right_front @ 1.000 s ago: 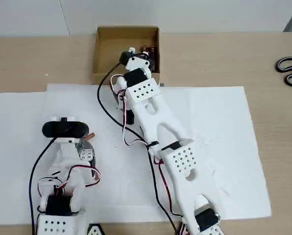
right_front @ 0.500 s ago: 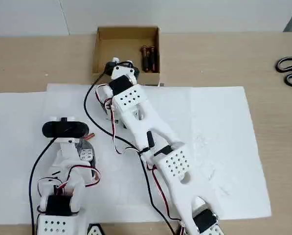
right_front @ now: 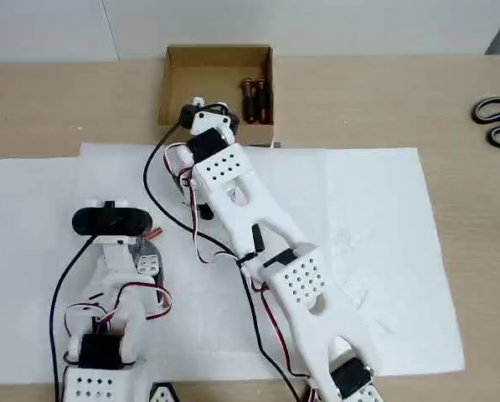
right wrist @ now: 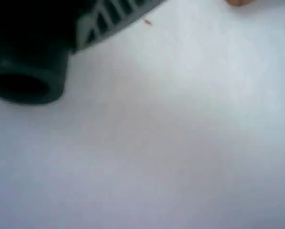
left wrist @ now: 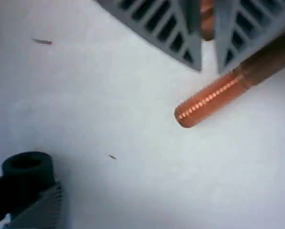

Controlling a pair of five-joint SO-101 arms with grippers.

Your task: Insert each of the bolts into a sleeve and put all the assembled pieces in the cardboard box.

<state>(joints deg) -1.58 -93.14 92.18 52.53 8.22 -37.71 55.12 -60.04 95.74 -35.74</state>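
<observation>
The left claw (left wrist: 209,67) is empty above a copper-coloured threaded metal bolt (left wrist: 208,99). The bolt's threaded end sticks out past the claw's grey ribbed fingertips (left wrist: 173,28) and lies on the white paper sheet (right_front: 358,209). Off to one side of this claw, apart from the bolt's tip, is a black plastic tube-shaped sleeve (left wrist: 25,167).

That sleeve is in the grip of the right claw (right_front: 199,201), pressed against one grey ribbed finger (right wrist: 113,19). Its open bore faces outward, low over the paper. I cannot tell how the claw's second finger sits.

Just beyond the right claw stands the open brown cardboard box (right_front: 162,92) on the light wooden surface (right_front: 384,92). Assembled copper-and-dark pieces (right_front: 254,99) lie in the box's corner nearest that claw.
</observation>
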